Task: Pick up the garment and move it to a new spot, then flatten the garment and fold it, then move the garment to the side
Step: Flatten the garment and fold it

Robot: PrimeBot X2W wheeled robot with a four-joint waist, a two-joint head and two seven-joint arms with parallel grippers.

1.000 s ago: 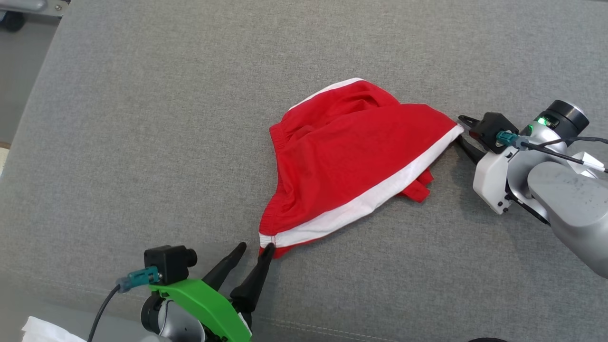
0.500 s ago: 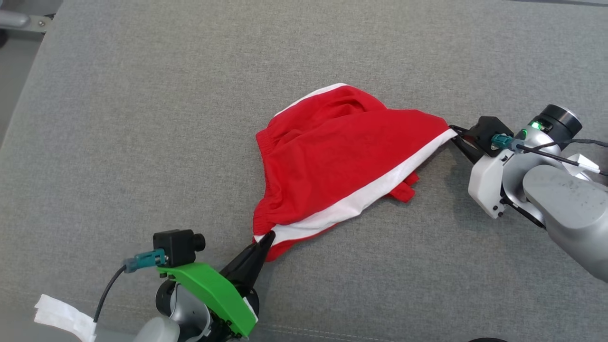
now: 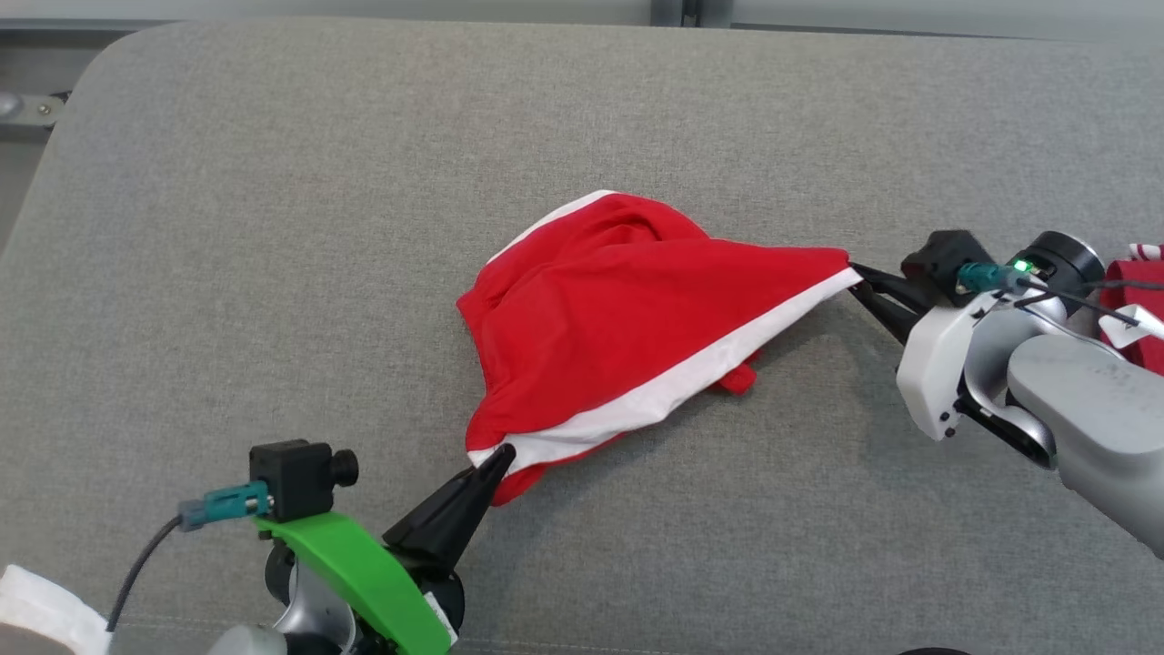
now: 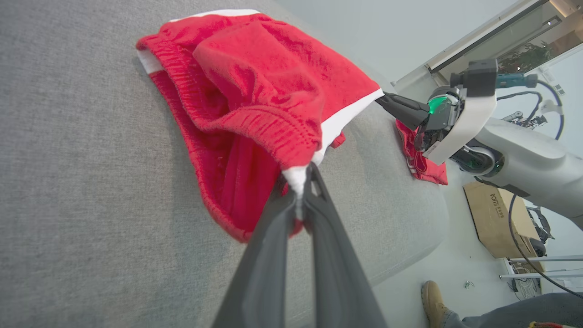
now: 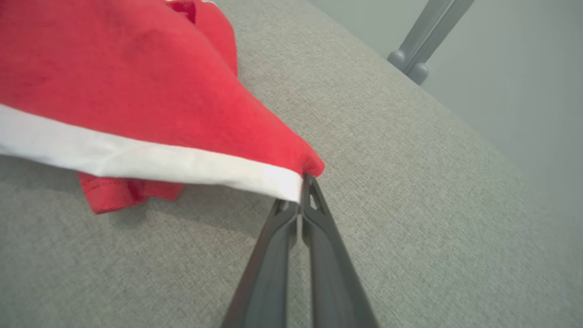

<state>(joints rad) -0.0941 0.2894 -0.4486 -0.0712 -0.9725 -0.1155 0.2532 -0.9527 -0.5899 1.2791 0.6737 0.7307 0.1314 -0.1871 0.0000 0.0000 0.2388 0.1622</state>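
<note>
The garment [image 3: 618, 318] is a pair of red shorts with a white side stripe, lying rumpled on the grey cushion [image 3: 273, 227] and lifting at two corners. My left gripper [image 3: 498, 457] is shut on its near corner by the white stripe, seen close up in the left wrist view [image 4: 298, 182]. My right gripper [image 3: 855, 277] is shut on the far right corner, where the stripe ends [image 5: 301, 182]. The cloth [image 5: 114, 105] stretches taut between the two grips and casts a shadow beneath.
Another red cloth [image 3: 1132, 300] lies on the cushion behind my right arm, also in the left wrist view [image 4: 421, 159]. A cardboard box [image 4: 498, 218] and a person's shoe [image 4: 432, 296] are on the floor past the cushion's edge. White fabric [image 3: 36, 614] shows at bottom left.
Both grippers closed on the garment's corners and started lifting them; the cloth now stretches between them. The head camera tilted, shifting the whole scene down and left.
</note>
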